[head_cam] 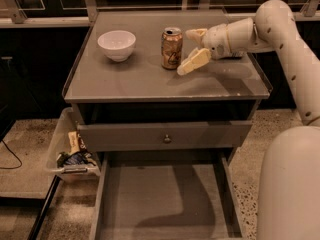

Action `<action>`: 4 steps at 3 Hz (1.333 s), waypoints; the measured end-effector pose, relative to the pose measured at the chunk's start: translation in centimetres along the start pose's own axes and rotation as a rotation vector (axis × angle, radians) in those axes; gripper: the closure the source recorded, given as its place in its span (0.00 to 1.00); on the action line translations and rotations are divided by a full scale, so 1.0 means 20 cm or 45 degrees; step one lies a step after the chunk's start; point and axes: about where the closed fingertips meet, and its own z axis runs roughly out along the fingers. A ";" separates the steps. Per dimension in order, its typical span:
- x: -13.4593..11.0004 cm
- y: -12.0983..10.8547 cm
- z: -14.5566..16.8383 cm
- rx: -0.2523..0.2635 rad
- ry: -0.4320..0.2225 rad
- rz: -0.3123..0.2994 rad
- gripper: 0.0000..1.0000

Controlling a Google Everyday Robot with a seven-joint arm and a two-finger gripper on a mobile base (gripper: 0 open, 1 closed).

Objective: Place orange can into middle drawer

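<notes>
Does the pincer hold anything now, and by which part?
Nothing is held. The open pincer is just right of the orange can, which stands on the cabinet top.

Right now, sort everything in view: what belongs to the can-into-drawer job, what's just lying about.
Job: orange can on the cabinet top; open middle drawer; gripper beside the can, fingers open.
Lying about: white bowl; bin of packets.

Gripper [193, 49] hung w/ fingers spread just right of orange can [172, 48], nothing btwn them. Bowl [116, 45] stood well left. Middle drawer [165, 204] was pulled out, open from above; knobbed drawer front [165, 135] sat above its rear.
</notes>
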 end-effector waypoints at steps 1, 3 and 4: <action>0.00 -0.03 0.06 -0.036 -0.019 0.030 0.00; 0.00 -0.04 0.06 -0.033 -0.022 0.026 0.42; 0.00 -0.04 0.06 -0.033 -0.022 0.026 0.66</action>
